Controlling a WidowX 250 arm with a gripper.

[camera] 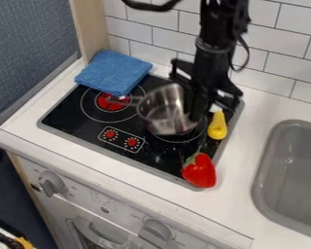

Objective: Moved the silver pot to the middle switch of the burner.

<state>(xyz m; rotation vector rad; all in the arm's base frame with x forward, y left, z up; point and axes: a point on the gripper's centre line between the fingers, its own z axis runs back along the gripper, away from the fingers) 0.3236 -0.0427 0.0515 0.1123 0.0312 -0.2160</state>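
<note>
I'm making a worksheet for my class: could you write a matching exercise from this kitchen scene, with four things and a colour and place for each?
Things:
1. Cloth
2. Pot
3. Strawberry
4. Sink

Colours and places:
A. Grey, set into the white counter
B. Silver, handle towards the red burner spot
C. Red, at the stovetop's front edge
D. Blue, at the stovetop's back left

Pairs: 1-D, 2-B, 3-C, 4-A

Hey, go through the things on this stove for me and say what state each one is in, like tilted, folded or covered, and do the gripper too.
Silver pot: tilted, without a lid.
Blue cloth: folded, overlapping the cooktop's back left corner.
Toy strawberry: lying at the cooktop's front right corner.
Yellow toy: lying near the right edge.
Gripper: lowered, beside the pot.
</note>
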